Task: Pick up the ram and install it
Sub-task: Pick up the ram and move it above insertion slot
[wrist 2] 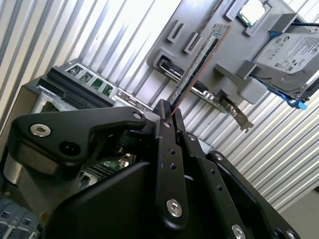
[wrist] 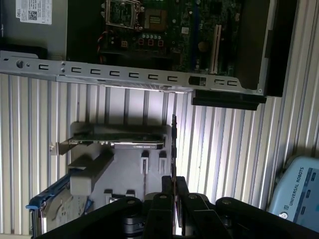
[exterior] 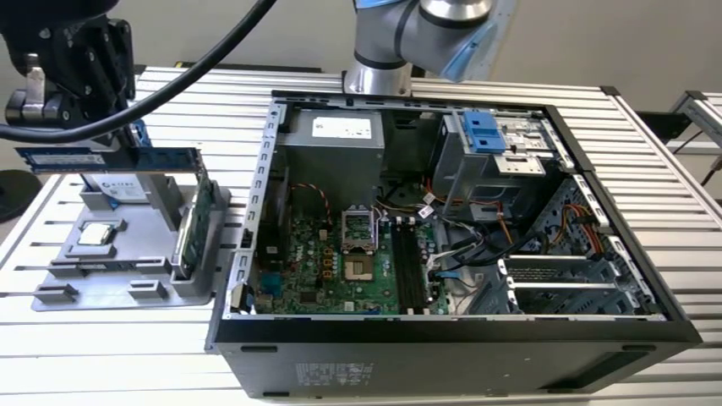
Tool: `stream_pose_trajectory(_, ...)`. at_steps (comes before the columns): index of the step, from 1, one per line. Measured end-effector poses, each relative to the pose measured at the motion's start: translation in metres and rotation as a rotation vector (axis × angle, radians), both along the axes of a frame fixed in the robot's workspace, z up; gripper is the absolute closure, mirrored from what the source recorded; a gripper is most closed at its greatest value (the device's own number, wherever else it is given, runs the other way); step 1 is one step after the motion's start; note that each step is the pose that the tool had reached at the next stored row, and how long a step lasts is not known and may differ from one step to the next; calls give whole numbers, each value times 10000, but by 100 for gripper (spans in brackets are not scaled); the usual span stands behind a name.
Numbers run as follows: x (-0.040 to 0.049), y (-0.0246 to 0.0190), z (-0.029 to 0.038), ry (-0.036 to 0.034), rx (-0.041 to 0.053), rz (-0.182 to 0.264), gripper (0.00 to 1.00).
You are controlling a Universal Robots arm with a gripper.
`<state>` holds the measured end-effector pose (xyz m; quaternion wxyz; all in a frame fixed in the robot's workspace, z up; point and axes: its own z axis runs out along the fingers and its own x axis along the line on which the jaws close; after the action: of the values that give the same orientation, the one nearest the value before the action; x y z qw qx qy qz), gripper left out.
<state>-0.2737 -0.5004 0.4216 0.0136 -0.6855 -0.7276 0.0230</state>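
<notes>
Hand [wrist: 174, 181] pinches ram [exterior: 104, 159] edgewise (above tray [exterior: 124, 283]).

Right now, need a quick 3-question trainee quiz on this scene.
1. True or false: the ram stick is already seated in the computer case.
2. The tool is: A) open, B) shut on the ram stick, C) shut on nothing.
3. What does the ram stick hang above?

Key: 1 false, it is in the air outside the case. 2 B. 3 the gray tray.
</notes>
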Motion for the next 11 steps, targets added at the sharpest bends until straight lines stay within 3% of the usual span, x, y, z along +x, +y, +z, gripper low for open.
stream_pose_trajectory(11, 92, 0, 0, 0, 0, 0, 100)
